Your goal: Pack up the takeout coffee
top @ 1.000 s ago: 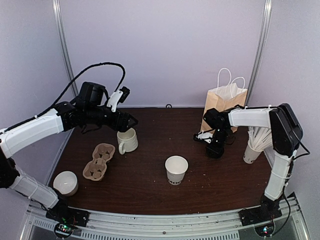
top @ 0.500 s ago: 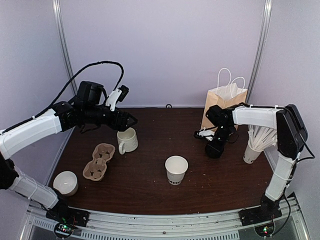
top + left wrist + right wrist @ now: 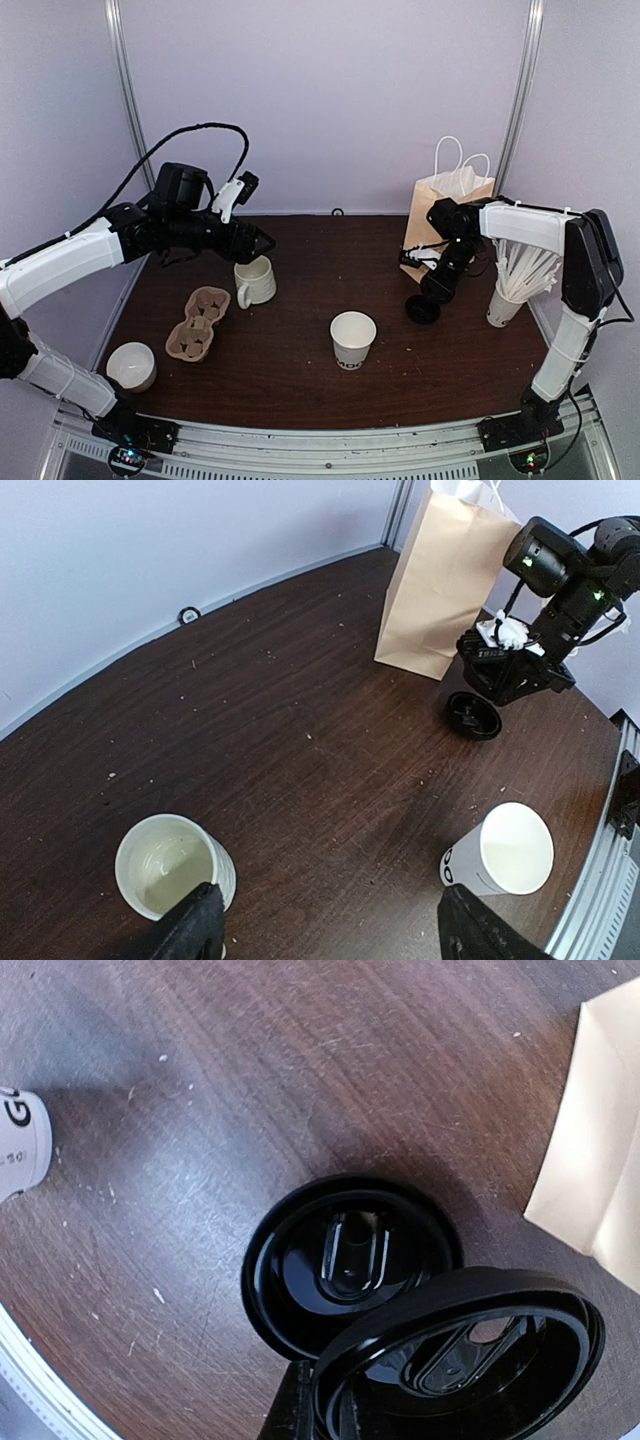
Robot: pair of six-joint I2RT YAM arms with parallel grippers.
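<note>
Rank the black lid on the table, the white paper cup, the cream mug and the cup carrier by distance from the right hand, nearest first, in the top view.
From the right hand, gripping a second lid:
1. black lid on the table, just beside it
2. white paper cup, centre front
3. cream mug, left of centre
4. cup carrier, far left

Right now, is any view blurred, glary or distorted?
Top external: sharp, evenly lit, soft shadows. Left wrist: the table far edge bows from wide-angle distortion; the left fingers look soft. Right wrist: sheen on the black lid held close to the lens.
</note>
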